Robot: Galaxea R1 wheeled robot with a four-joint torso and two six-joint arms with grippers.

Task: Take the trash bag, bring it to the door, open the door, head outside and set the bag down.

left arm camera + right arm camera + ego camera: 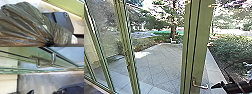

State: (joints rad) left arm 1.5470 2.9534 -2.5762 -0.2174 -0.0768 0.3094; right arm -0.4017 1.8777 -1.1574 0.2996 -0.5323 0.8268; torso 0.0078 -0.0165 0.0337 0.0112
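Bright daylight bleaches what may be blossom [159, 5] nearly white; sun patches the paving [159, 65], glare streaks the trash bag [25, 25], and the door handle [53, 58] gleams.

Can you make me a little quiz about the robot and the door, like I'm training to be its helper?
1. True or false: the trash bag is bunched together at one spot.
2. What colour is the door frame? A) red B) green C) purple
3. Fill the gap: in the head view, the right gripper shows just beside the door's metal ____.

Key: 1 true; 2 B; 3 handle.
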